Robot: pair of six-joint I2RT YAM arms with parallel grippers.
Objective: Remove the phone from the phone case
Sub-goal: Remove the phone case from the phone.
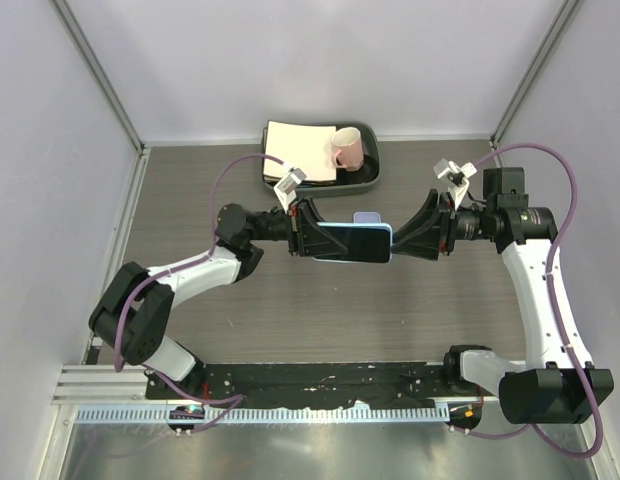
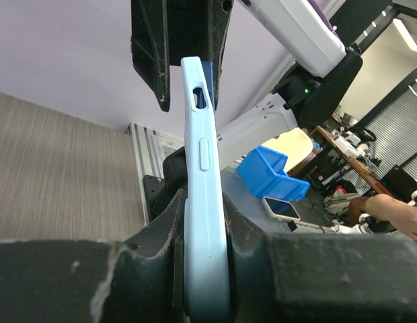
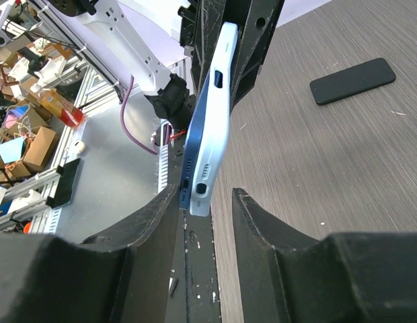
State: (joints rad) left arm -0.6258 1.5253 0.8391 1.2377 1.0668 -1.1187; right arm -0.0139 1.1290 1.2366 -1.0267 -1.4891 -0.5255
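Within the left end effector (image 1: 315,237), phone case (image 1: 352,243) sits, seemingly clamped.

You're looking at robotics lab. Desk (image 1: 190,200) boxed in by white panels (image 1: 290,60), aluminium rail (image 1: 100,385) along near edge. Past it you see cluttered bench (image 2: 339,145), blue bin (image 2: 272,171), cardboard boxes (image 3: 33,145), ceiling strip light (image 2: 405,33).

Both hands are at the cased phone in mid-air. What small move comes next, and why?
Probably close the right hand on the phone case's free end: it stands open around it, while the left hand clamps the other end, with the phone's dark edge showing there.
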